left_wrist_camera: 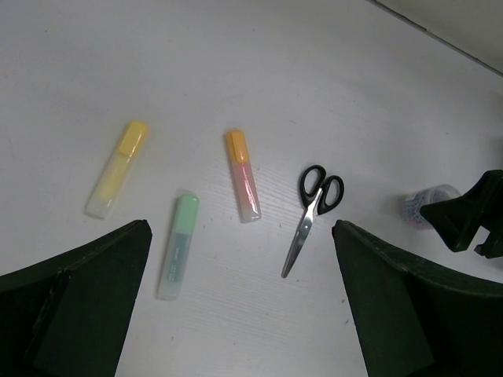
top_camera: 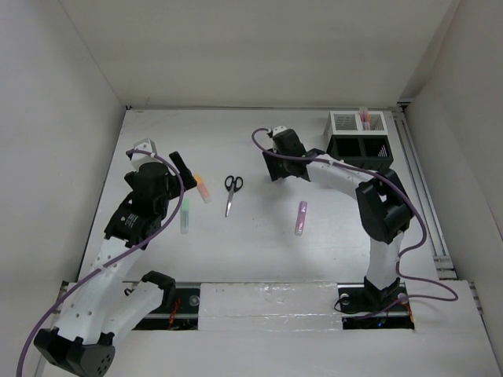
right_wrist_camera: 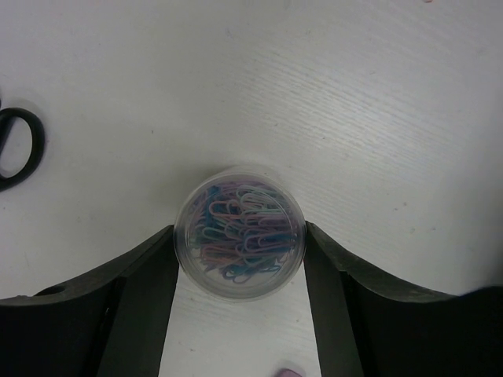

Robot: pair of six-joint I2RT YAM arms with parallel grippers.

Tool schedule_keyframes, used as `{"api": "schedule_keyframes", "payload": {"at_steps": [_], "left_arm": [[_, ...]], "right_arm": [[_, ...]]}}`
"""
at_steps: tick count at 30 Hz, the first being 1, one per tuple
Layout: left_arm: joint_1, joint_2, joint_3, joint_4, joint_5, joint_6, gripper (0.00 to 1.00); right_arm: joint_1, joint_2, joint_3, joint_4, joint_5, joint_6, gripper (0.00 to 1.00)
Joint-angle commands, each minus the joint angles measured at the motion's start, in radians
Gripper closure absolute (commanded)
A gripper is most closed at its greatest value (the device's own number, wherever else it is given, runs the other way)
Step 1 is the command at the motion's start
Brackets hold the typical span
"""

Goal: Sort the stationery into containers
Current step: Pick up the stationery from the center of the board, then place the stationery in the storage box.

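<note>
Clamped on both sides of the clear tub of paper clips [right_wrist_camera: 240, 243] with the right gripper [right_wrist_camera: 240, 236], upright on the table near its middle (round, so no long axis to mind). Calls for a short carry toward the far right corner, to the black mesh organiser [top_camera: 360, 147] close by. Leaves the left gripper [left_wrist_camera: 240, 236] gaping wide and farther off.

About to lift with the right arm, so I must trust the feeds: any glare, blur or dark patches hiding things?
Right wrist: the tub of paper clips is sharp, without glare; the black fingers are near featureless shadow. Left wrist: scissors and green highlighter crisp, the tub small and soft at the right. Top external: even light, faint shadows, sheen on the near-edge tape.
</note>
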Motion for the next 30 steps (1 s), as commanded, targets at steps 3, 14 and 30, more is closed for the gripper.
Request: {"api": "schedule_keyframes", "payload": {"at_steps": [3, 14, 30], "left_arm": [[0.002, -0.015, 0.032, 0.006, -0.014, -0.001, 0.0], [0.002, -0.024, 0.032, 0.006, -0.014, -0.001, 0.0], [0.002, -0.024, 0.032, 0.015, -0.003, 0.009, 0.0]], "right_arm": [[-0.062, -0.118, 0.176, -0.064, 0.018, -0.077, 1.0], [-0.317, -0.109, 0.523, -0.161, 0.018, -0.148, 1.0], [-0.512, -0.017, 0.467, 0.007, -0.12, -0.189, 1.0]]}}
